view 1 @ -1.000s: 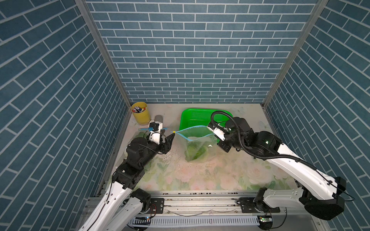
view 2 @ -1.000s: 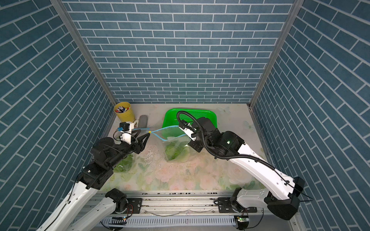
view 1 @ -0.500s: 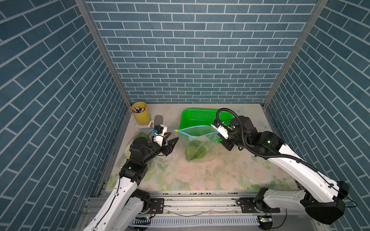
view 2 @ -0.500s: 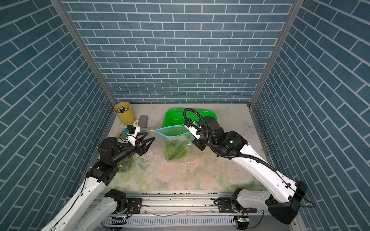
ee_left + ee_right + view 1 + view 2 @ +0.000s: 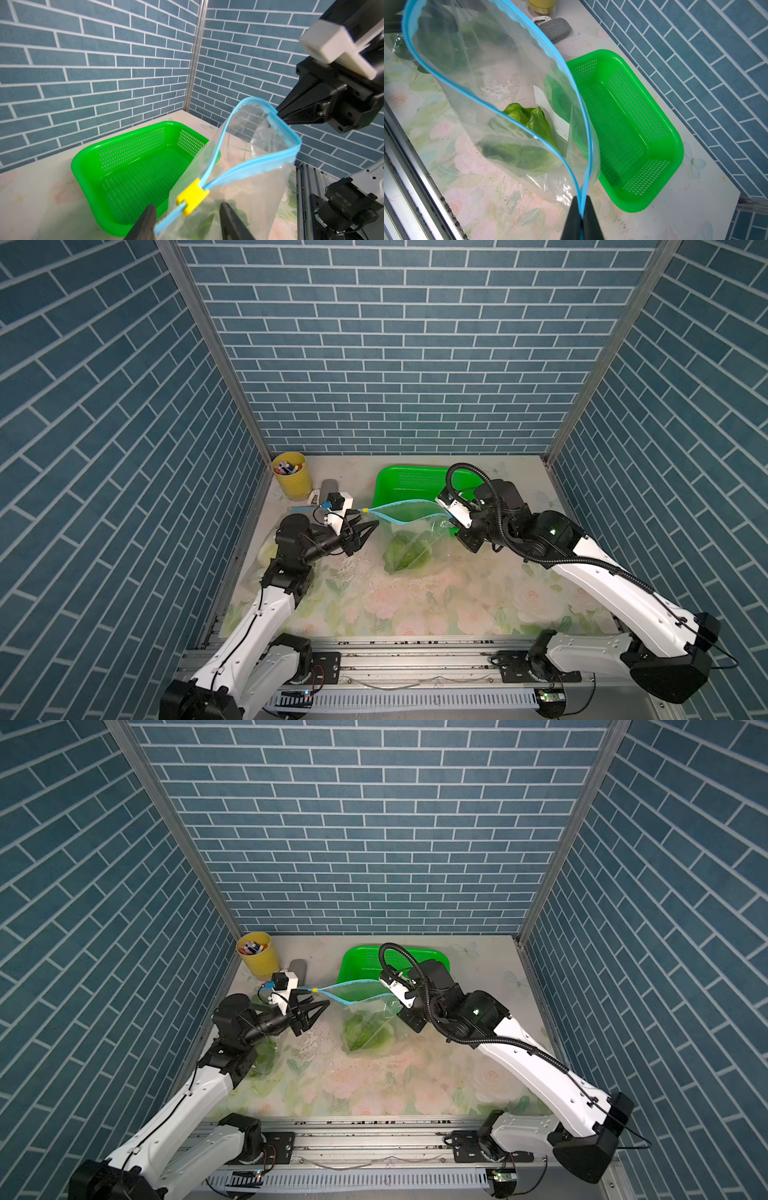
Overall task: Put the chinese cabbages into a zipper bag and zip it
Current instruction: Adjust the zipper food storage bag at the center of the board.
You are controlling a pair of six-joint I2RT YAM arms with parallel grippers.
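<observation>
A clear zipper bag with a blue zip strip hangs over the table, its mouth gaping wide. Green chinese cabbages lie in the bottom of the bag. My right gripper is shut on one end of the blue strip and holds the bag up. The yellow slider sits at the other end. My left gripper is open, with one finger on each side of the strip just under the slider, touching neither.
An empty green basket stands behind the bag. A yellow cup of pens and a grey case sit at the back left. A pale green leafy lump in clear film lies under my left arm.
My left gripper sank and moved right, up to the yellow slider, and its jaws narrowed a little. The right gripper held its end of the bag at about the same height and kept its grip.
</observation>
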